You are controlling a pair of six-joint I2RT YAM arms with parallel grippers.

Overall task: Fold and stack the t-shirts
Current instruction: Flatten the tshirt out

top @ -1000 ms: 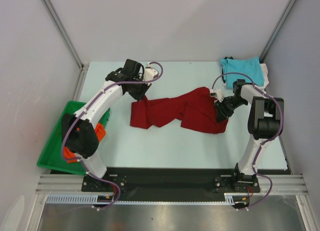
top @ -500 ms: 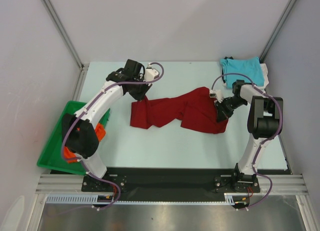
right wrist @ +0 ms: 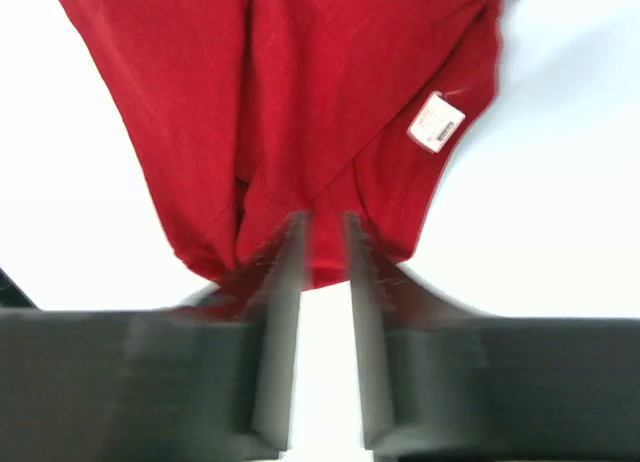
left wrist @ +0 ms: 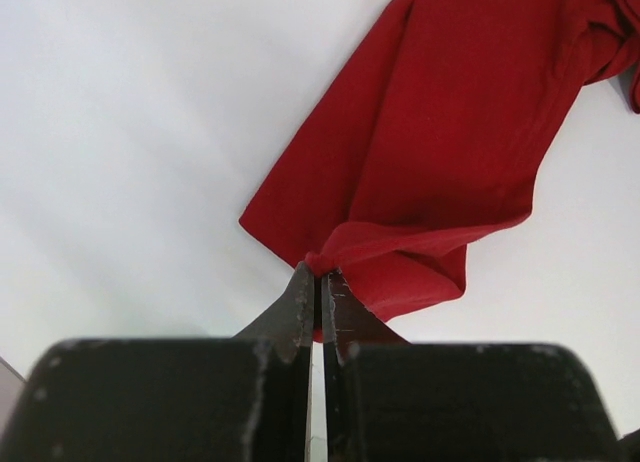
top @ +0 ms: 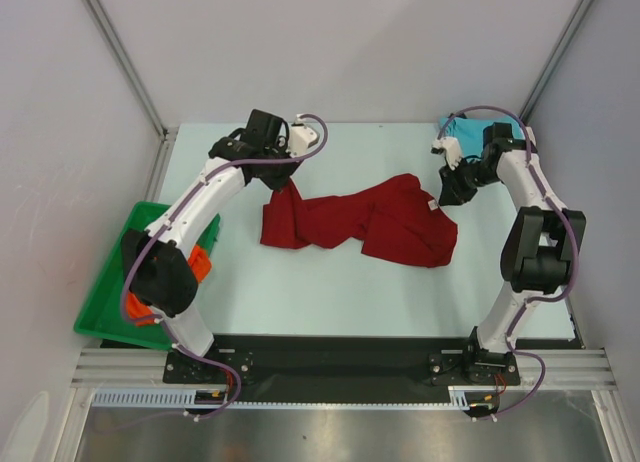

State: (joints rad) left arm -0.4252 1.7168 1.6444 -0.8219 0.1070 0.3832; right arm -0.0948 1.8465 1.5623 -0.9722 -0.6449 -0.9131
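The dark red t-shirt (top: pixel 370 222) lies crumpled across the middle of the table. It also shows in the left wrist view (left wrist: pixel 440 132) and the right wrist view (right wrist: pixel 330 82). My left gripper (top: pixel 285 184) (left wrist: pixel 320 277) is shut on the shirt's far-left corner. My right gripper (top: pixel 445 194) (right wrist: pixel 325 222) is open and empty, just above the shirt's far-right edge near its white label (right wrist: pixel 437 122). The turquoise t-shirt (top: pixel 470 134) lies at the back right, partly hidden by my right arm. The orange t-shirt (top: pixel 201 266) sits in the tray, mostly hidden by my left arm.
A green plastic tray (top: pixel 105 317) stands at the table's left edge beside my left arm's base. Grey walls with metal posts close in the back and both sides. The black base rail runs along the near edge.
My right arm has swung back towards the far right. Its gripper has let go of the red shirt's right side and now stands open. My left gripper keeps its hold and shifted slightly back.
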